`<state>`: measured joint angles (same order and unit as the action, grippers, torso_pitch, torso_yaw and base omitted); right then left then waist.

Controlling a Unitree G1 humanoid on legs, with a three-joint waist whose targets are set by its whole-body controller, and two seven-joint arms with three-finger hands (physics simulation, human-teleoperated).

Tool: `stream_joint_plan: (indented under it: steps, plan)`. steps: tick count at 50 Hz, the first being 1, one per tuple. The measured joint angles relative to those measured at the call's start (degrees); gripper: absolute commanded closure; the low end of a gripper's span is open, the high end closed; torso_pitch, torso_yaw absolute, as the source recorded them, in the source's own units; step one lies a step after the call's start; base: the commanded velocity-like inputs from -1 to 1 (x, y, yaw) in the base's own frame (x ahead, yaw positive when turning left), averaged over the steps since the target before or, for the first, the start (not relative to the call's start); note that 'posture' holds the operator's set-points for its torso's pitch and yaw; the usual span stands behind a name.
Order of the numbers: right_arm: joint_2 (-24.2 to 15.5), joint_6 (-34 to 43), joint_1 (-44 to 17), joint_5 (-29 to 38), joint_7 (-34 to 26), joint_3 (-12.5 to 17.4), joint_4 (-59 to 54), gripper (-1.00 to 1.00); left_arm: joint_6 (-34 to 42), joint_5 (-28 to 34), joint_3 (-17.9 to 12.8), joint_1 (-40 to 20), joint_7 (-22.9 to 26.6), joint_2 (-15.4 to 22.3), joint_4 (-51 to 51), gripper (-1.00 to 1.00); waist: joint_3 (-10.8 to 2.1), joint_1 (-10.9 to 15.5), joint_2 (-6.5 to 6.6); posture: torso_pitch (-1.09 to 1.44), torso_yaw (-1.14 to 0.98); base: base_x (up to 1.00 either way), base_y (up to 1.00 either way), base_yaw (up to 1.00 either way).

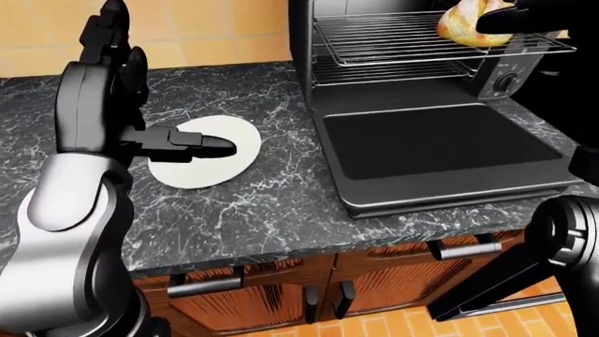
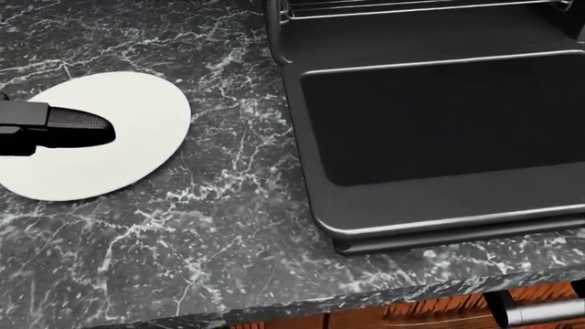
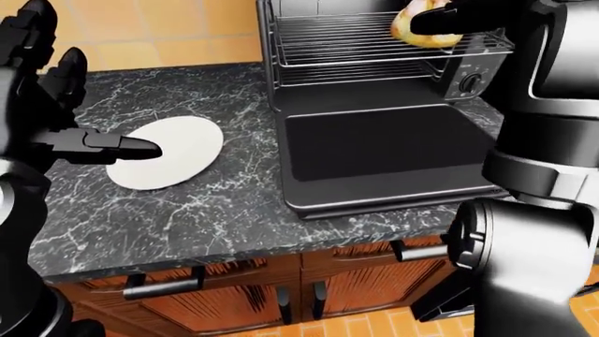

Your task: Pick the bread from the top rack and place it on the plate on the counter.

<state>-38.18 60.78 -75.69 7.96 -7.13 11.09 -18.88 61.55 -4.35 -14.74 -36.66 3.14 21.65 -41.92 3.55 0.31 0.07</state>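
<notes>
Up at the top right of the left-eye view: right robot hand (image 1: 513, 17) at the mouth of the oven (image 1: 304, 49), dark fingers (image 3: 435, 24) laid across the bread (image 1: 461, 27) and, by the look of it, closed round it. Far side of the grasp hidden, so firmness hard to judge. Bread at the right end of the top rack (image 1: 393, 35), touching or just above the wires; cannot tell which. Probably taken from the side because the open mouth leaves that way free.

Down and to the left: oven door (image 1: 440, 147) dropped flat on the worktop (image 2: 210, 226), reaching almost to the worktop edge along the bottom of the head view. Worth minding on the way out, since any straight path from rack to plate crosses above that dark slab and past the oven's left post.

Further left: left robot hand (image 1: 178, 142) holding nothing, fingers stretched out straight and close together, hovering over the left rim of the plate (image 2: 118, 130). Likely parked there out of the way or ready to steady things, though partly over the landing spot, so perhaps in need of clearing off.

Plate itself bare, white, flat on the worktop, well apart from the oven door, nearer the left end of the worktop than the right. Dark marble between them free of clutter.

Judged overall: grasp made or nearly made, carry and set-down not yet done.
</notes>
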Motion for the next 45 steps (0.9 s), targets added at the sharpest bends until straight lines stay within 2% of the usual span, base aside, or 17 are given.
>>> stream_joint_plan:
  steps: [4, 7, 21, 45]
  plan:
    - [1.24, -0.08, -1.99, 0.97, 1.69, 0.80, -4.03, -1.00, 0.05, 0.10, -0.35, 0.21, 0.04, -0.02, -0.10, -1.00, -0.11, -0.08, 0.06, 0.00, 0.00, 0.00, 0.00, 0.00]
    - [1.85, -1.73, -2.89, 0.89, 2.56, 0.33, -7.18, -1.00, -0.07, 0.05, -0.50, 0.42, 0.11, -0.02, -0.19, -1.00, -0.12, -0.12, 0.11, 0.00, 0.00, 0.00, 0.00, 0.00]
    - [4.02, -14.75, -8.39, -1.70, 6.99, -0.36, -26.81, -1.00, -0.36, -0.04, -0.48, 0.83, 0.12, -0.08, 0.03, -1.00, -0.16, -0.15, 0.36, 0.00, 0.00, 0.00, 0.00, 0.00]
    - [4.26, -19.85, -8.57, -3.26, 10.12, -0.39, -32.30, -1.00, -0.08, -0.20, -0.85, 0.98, 0.26, 0.26, -0.16, -1.00, -0.27, -0.15, 0.12, 0.00, 0.00, 0.00, 0.00, 0.00]
